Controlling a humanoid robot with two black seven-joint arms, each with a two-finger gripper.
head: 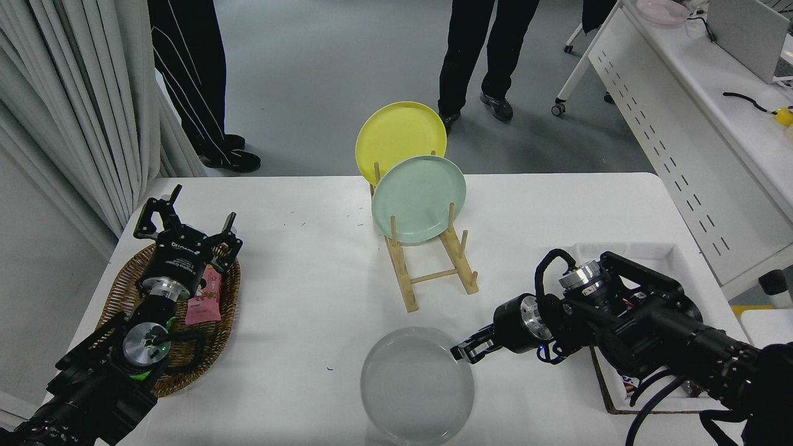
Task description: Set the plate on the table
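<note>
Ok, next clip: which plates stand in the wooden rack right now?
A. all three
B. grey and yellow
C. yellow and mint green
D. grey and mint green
C: the yellow plate and the mint green plate stand upright in the wooden rack, while the grey plate is down at the near edge of the table.

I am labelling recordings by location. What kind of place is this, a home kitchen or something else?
Probably a lab or office test space, not a home: a white perforated-panel desk on castors, a bare grey floor where people stand watching, and a plain white table set with a plate rack.
</note>
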